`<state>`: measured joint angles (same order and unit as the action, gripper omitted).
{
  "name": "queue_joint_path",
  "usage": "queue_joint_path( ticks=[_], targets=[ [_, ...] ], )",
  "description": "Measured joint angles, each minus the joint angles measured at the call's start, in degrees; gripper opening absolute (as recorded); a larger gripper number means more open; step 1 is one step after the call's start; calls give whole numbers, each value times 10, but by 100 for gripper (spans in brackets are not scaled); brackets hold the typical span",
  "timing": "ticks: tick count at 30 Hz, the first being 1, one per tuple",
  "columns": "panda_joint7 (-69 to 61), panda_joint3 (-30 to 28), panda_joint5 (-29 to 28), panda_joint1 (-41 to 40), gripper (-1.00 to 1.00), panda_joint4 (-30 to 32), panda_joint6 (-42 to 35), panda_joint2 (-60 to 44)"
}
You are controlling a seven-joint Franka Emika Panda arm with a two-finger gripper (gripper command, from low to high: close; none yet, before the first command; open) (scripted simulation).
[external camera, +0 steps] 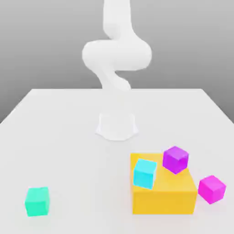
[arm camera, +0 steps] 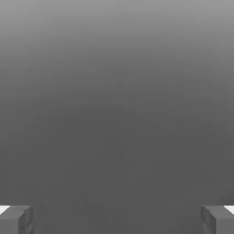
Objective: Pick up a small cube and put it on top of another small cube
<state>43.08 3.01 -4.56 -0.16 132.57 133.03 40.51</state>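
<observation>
The small pink-magenta cube (external camera: 212, 188) rests on the white table at the exterior view's right, just beside the orange block (external camera: 163, 191). The violet-purple cube (external camera: 175, 159) sits on the orange block's top, at its far right corner. The white arm (external camera: 116, 55) rises from its base at the table's middle and bends upward, far from the cubes. In the hand view, my gripper (arm camera: 117, 220) stands open: its two grey fingertips (arm camera: 16, 219) are wide apart with nothing between them, facing plain grey background.
A cyan cube (external camera: 145, 173) leans on the orange block's near left part. A teal-green cube (external camera: 37, 201) lies alone at the table's front left. The round white arm base (external camera: 116, 125) stands mid-table.
</observation>
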Motion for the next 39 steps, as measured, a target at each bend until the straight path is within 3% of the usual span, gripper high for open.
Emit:
queue_joint_path(
  ticks=[8, 15, 22, 31, 37, 38, 39],
  targets=[
    [-99, 73, -135, 9, 0, 24, 36, -178],
    [-213, 106, -211, 37, 0, 46, 72, -324],
    [-373, 134, -220, 82, 0, 75, 131, -446],
    [-625, 249, -143, 64, 0, 116, 231, -551],
    [-570, 170, -230, 129, 0, 94, 298, -643],
    [-563, 160, -239, 137, -100, 92, 305, -653],
    [-563, 160, -239, 137, -100, 92, 305, -653]
  ],
)
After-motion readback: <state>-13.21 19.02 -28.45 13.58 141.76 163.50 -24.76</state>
